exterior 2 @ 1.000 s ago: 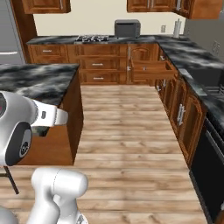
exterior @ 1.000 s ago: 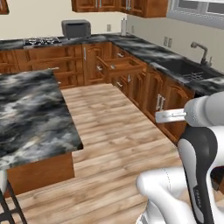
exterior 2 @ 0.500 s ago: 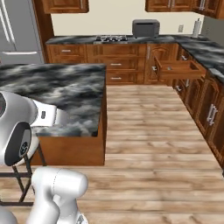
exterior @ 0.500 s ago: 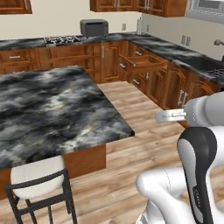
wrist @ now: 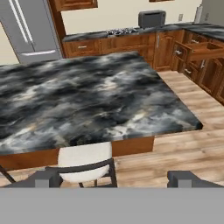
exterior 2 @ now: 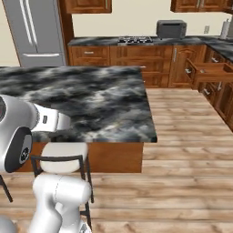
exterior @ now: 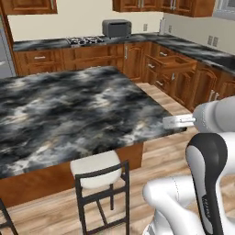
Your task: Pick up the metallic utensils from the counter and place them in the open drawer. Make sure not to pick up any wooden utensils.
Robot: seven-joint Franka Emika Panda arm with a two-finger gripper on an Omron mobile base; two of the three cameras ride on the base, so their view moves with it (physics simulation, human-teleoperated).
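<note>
The big stone counter sits in the middle of the room, and its top looks flat and bare, so a hand could pass over it from any side. At its near edge a chair with a white seat and a dark frame stands tucked up close, blocking the way in down low there. To the right of the counter there is a wide strip of wood floor with room to pass. Across it, the open drawer pokes out of the cabinets into that path. A toaster stands on the far worktop.
</note>
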